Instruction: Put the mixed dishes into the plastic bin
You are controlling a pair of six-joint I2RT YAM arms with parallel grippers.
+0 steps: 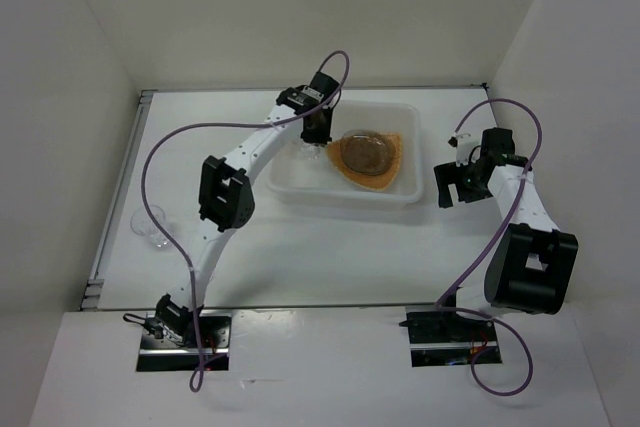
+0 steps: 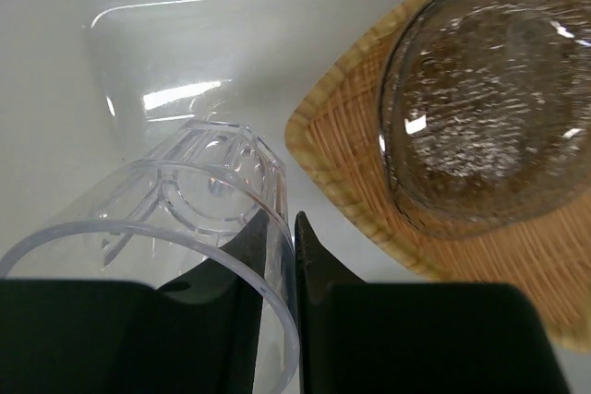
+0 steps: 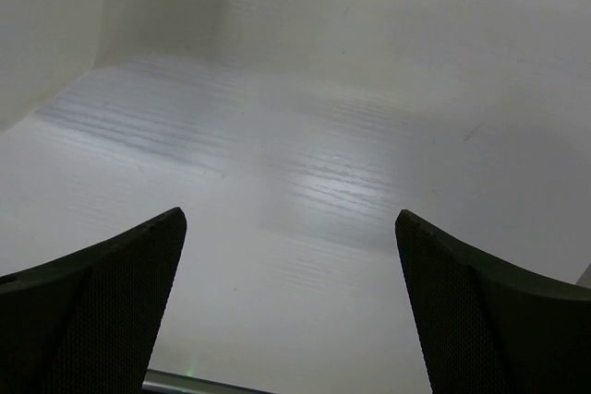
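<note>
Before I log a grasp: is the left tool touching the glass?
Touching. Left wrist view: the left tool pinches the glass by its rim, inside and outside.

The top camera looks down from high behind the arm bases, far enough to take in the whole table [image 1: 330, 247]. The left wrist camera hangs close inside the bin [image 1: 345, 199], facing the plate [image 1: 390, 175], which the top view also shows. The right wrist camera looks steeply down, between its fingers [image 3: 92, 311], at the table top.

No readable text, labels, brand marks or numbers in any view. Nothing legible on the plastic bin [image 1: 340, 195], the clear drinking glass [image 2: 203, 182] or the woven plate [image 2: 332, 147].
</note>
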